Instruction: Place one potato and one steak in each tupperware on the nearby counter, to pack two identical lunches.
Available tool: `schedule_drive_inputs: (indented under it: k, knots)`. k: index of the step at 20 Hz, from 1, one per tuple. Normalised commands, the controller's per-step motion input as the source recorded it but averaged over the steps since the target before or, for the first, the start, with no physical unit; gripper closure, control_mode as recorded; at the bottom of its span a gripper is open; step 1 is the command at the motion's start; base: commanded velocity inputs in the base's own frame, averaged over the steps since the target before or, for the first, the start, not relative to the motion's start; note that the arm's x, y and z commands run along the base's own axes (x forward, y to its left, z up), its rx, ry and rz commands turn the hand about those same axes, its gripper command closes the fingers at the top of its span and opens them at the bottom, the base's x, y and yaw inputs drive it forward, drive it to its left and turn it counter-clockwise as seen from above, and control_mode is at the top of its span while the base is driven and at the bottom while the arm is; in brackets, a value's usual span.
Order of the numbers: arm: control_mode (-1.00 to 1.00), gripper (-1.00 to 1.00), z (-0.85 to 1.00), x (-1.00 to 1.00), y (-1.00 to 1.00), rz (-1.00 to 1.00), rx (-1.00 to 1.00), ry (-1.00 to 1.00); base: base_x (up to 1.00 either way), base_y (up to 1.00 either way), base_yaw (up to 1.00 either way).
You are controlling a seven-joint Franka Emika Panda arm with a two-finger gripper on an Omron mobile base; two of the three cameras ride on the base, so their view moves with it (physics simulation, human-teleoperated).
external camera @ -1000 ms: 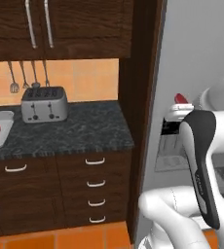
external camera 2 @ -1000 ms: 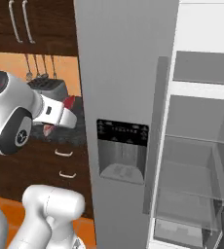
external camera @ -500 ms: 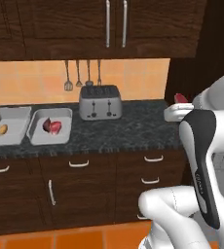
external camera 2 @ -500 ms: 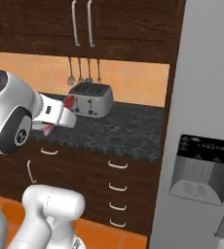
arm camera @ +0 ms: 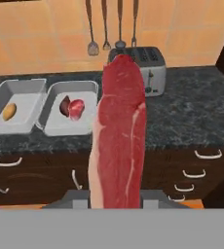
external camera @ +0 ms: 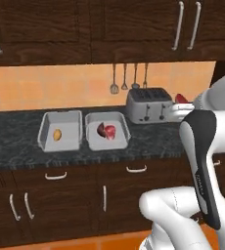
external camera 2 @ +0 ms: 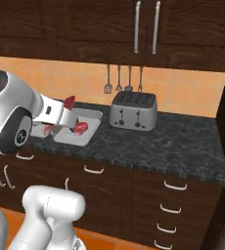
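Steak pinched in the gripper, held up in front of the counter.

The gripper (arm camera: 115, 197) is closed on a long red steak (arm camera: 119, 131) that stands on edge between its jaws — well apart from the tubs. On the marbled counter (external camera: 148, 141) two grey tupperware tubs sit side by side, left of a silver toaster (external camera: 147, 104): the left tub (external camera: 60, 131) holds a potato (external camera: 57, 134), the right tub (external camera: 107, 131) holds a second steak (external camera: 110, 131) with a darker piece touching it — what that is, I cannot tell.
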Motion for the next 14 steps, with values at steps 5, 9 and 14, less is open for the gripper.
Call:
schedule_drive_inputs:
  k: [5,9,14]
  knots:
    - [1.00,1.00,0.00,0.00,0.00,0.00,0.00,0.00,0.56,1.00,-0.02]
    - [1.00,1.00,0.00,0.00,0.00,0.00,0.00,0.00,0.42,1.00,0.00]
    - [1.00,1.00,0.00,0.00,0.00,0.00,0.00,0.00,0.42,0.57,0.01]
